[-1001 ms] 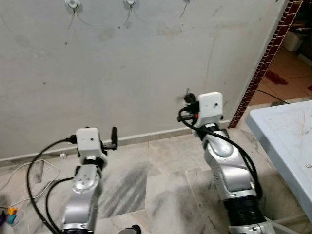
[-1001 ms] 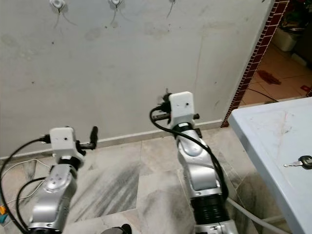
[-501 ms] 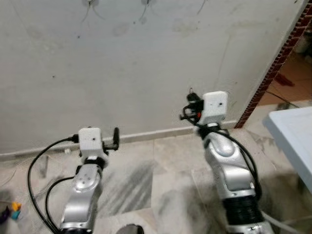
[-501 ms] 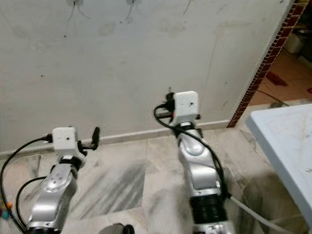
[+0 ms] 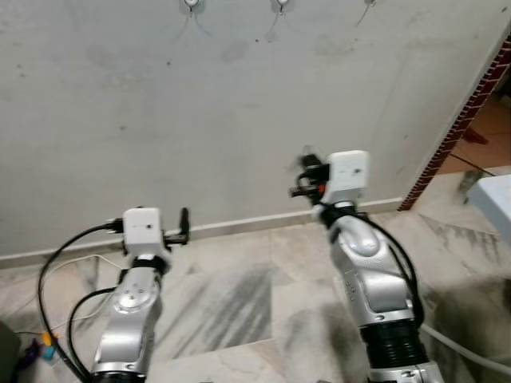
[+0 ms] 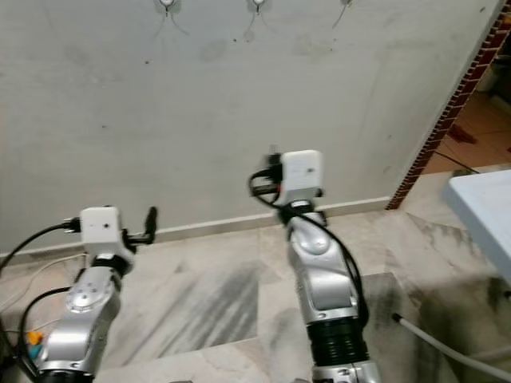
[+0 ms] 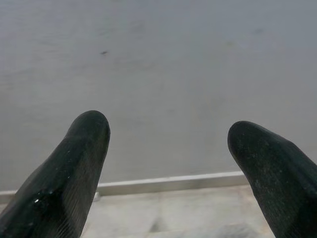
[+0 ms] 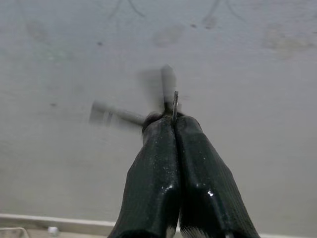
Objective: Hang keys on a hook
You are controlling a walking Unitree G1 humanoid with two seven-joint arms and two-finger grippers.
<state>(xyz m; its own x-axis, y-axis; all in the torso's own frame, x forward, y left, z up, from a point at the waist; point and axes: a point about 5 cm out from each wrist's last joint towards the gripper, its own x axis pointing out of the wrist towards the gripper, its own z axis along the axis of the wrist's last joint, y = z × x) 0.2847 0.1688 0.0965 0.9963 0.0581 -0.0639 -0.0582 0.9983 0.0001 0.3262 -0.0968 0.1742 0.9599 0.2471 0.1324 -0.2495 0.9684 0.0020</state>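
A: What do you see first, over on the left?

B: The left end effector is held low, at about 8 o'clock. Its two black fingers are spread wide with nothing between them. It points at the gray wall, near where the wall meets the floor.

A: And in the middle?

B: High up at 12 o'clock there are little hooks on the wall. They sit well above both arms.

A: Where are the keys?

B: The right end effector has them. Its fingers are squeezed tight on the keys, which stick out past the tips and look blurry. That arm is lifted up near the center, facing the wall.

A: Anything on the right?

B: A light blue worktop corner at 3 o'clock, and a red brick edge beside the wall.
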